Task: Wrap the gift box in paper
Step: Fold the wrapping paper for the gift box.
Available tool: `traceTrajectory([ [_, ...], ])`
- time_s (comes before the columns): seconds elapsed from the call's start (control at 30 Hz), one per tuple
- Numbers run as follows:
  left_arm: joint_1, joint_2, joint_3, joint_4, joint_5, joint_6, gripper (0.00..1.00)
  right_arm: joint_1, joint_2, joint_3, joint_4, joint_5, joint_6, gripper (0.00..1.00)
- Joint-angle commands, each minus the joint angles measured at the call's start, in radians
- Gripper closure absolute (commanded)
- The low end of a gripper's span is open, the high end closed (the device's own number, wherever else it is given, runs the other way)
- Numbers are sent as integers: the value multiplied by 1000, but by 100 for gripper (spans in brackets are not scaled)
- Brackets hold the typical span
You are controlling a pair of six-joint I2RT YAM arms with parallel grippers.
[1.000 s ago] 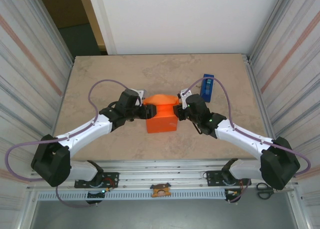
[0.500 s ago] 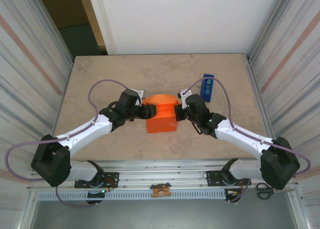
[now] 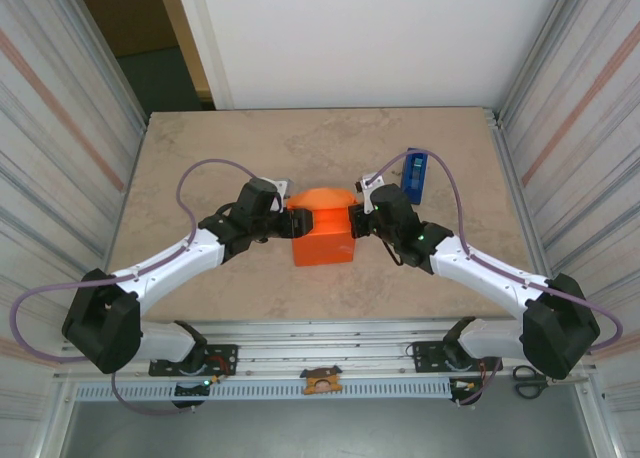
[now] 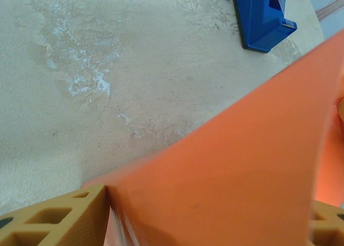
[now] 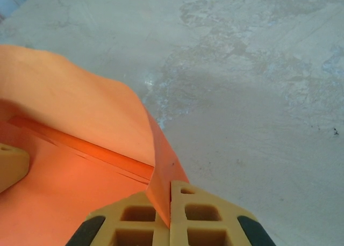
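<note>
The paper [image 3: 322, 240] lies folded over the gift box at the table's middle, forming an orange block. In the right wrist view a brighter red-orange edge of the gift box [image 5: 86, 147] shows under a raised flap of paper [image 5: 80, 95]. My right gripper [image 3: 355, 221] sits at the block's right side, and its fingers [image 5: 170, 189] are shut on a thin fold of paper. My left gripper [image 3: 293, 221] is at the left side. Its jaws [image 4: 209, 203] stand wide with the paper-covered box [image 4: 242, 165] held between them.
A blue tape dispenser [image 3: 416, 174] stands behind and to the right of the block, close to the right arm, and shows in the left wrist view [image 4: 260, 15]. Ribbed metal walls line both table sides. Bare stone tabletop [image 3: 220, 148] surrounds the block.
My right gripper has closed fully on the paper fold and edged slightly upward. The left gripper and the block have stayed put.
</note>
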Motion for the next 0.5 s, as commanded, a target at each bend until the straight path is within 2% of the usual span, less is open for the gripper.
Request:
traceTrajectory([
  [0.0, -9, 18, -24, -72, 16, 10, 38, 5, -16, 43, -11, 1, -11, 100],
  [0.1, -9, 15, -26, -73, 16, 10, 38, 6, -22, 62, -16, 10, -11, 86],
  [0.17, -9, 13, -25, -73, 17, 10, 38, 6, -26, 71, -19, 23, -17, 84],
  [0.27, -9, 12, -28, -73, 17, 10, 38, 4, -31, 76, -14, 32, -21, 85],
  [0.33, -9, 13, -27, -73, 18, 9, 38, 1, -28, 82, -15, 12, -29, 98],
  [0.37, -9, 13, -28, -73, 19, 10, 39, 1, -26, 84, -18, 8, -29, 100],
  [0.47, -9, 11, -27, -73, 20, 9, 39, 3, -26, 89, -25, 13, -16, 100],
])
